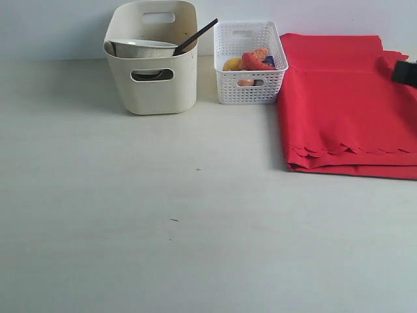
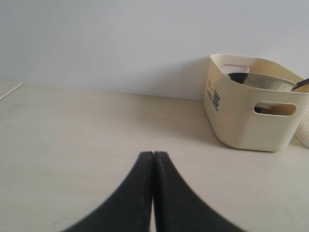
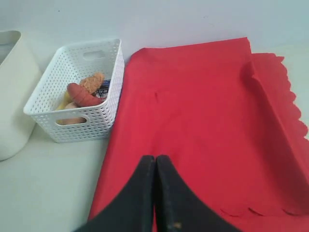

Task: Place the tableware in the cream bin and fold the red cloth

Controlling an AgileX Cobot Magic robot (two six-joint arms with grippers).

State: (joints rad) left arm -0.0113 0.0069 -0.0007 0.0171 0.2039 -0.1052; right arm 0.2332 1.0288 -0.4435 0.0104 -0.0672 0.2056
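The cream bin (image 1: 153, 78) stands at the back of the table and holds tableware: a steel bowl (image 1: 142, 47) and dark chopsticks (image 1: 195, 36) jut above its rim. The same bin (image 2: 251, 113) lies far off to one side in the left wrist view. The red cloth (image 1: 348, 107) lies folded at the right, scalloped edge toward the front. My left gripper (image 2: 153, 154) is shut and empty over bare table. My right gripper (image 3: 155, 158) is shut, empty, hovering above the red cloth (image 3: 203, 111). In the exterior view only a dark piece of the right arm (image 1: 404, 72) shows.
A white lattice basket (image 1: 249, 62) with food items stands between the bin and the cloth; it also shows as the basket (image 3: 77, 92) in the right wrist view. A pale wall runs behind everything. The tabletop (image 1: 163, 215) stretches toward the front.
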